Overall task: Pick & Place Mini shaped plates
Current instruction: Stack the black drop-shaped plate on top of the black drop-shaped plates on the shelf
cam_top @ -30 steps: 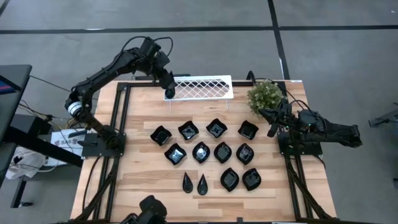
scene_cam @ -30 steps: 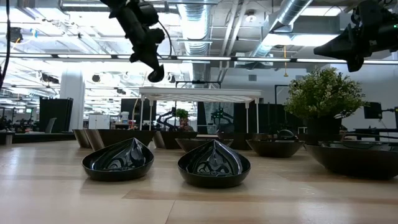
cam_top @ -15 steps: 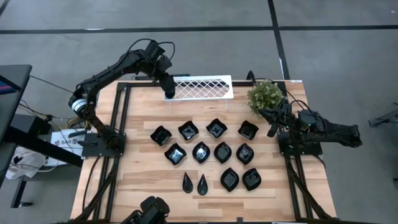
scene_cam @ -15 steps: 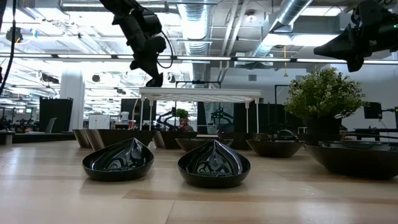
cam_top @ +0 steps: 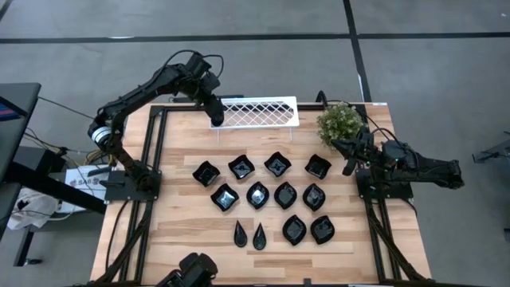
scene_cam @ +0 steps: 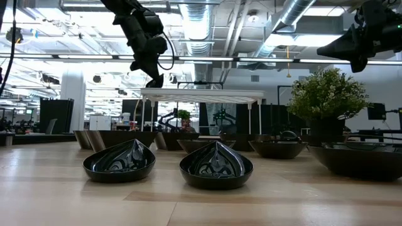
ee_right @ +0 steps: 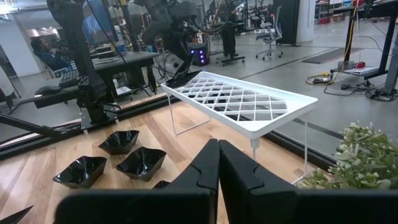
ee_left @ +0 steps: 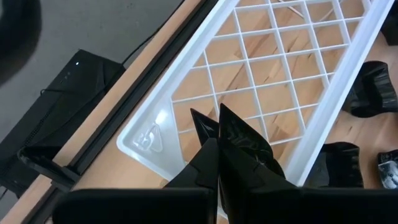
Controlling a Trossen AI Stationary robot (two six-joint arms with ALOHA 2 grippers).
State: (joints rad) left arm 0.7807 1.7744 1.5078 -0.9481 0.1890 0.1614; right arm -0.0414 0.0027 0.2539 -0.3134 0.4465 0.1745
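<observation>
Several glossy black mini shaped plates (cam_top: 271, 199) sit on their bases in three rows on the wooden table; two narrow teardrop ones (scene_cam: 119, 162) are nearest. My left gripper (cam_top: 217, 119) hovers over the left end of the white lattice rack (cam_top: 259, 112), shut on one small black plate (ee_left: 239, 134). That plate is just above the rack's top (scene_cam: 201, 93); whether they touch, I cannot tell. My right gripper (cam_top: 346, 167) waits shut, raised near the table's right edge beside the green plant (cam_top: 340, 121). My left gripper pinches a glossy black plate between its two fingers, slanting down from above. The plate's pointed end (ee_left: 222, 113) sticks out past the fingertips, lifted clear of the table above the rack's left corner (ee_right: 177, 87). The fingers hide the rest of the plate.
The rack stands on thin legs at the table's far edge and bears nothing on its lattice (ee_right: 239, 99). A black frame rail (cam_top: 151, 151) runs along the table's left side, another (cam_top: 378, 215) along the right. Bare wood lies between rack and plates.
My left gripper has tipped and come down a little toward the rack's left end, still shut on the plate, and has then held still. The plates on the table and my right arm have not moved.
</observation>
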